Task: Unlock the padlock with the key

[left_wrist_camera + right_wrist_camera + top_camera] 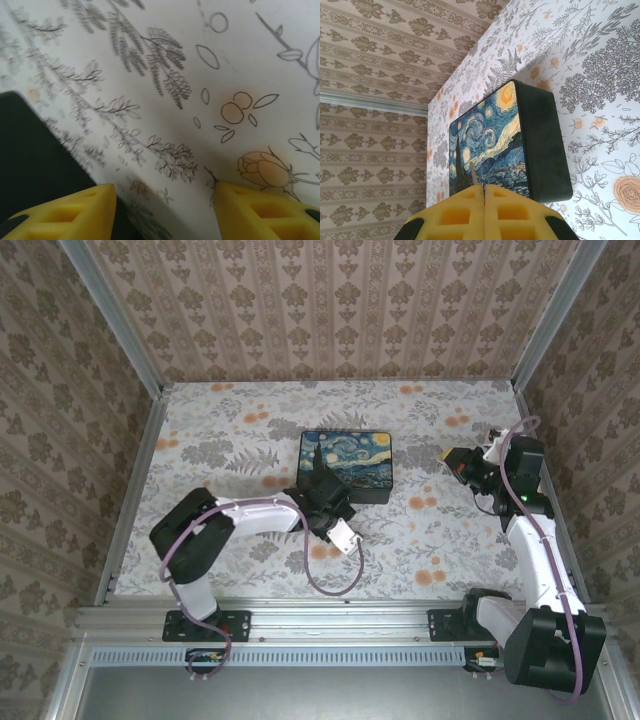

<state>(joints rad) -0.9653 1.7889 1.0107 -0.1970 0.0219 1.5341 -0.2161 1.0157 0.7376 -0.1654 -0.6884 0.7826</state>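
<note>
At the near edge of the table, the two arms are bolted to a metal rail, and the base of the right arm runs close to the bottom of the overhead view. Just beyond, the left arm lies low and reaches inward. Its wrist is up against the front left corner of the black box, so that corner is covered from above. The left gripper is released. Its yellow fingers stand apart with nothing but the table's flowered surface between them, and one finger is just beside the box's dark side wall. Both fingers are cut off by the lower edge of the wrist view, and that picture is soft. Further out, to the right of the box and apart from it, the right gripper points toward the swirly blue-and-yellow lid. Its pads are clenched flat together, and a thin pale sliver juts from the seam between them. This is probably the key, though it is very slim and mostly buried in the pads. From above, the box's front face shrinks to a dark strip with no readable detail. Behind everything, patterned wallpaper panels close in the table.
</note>
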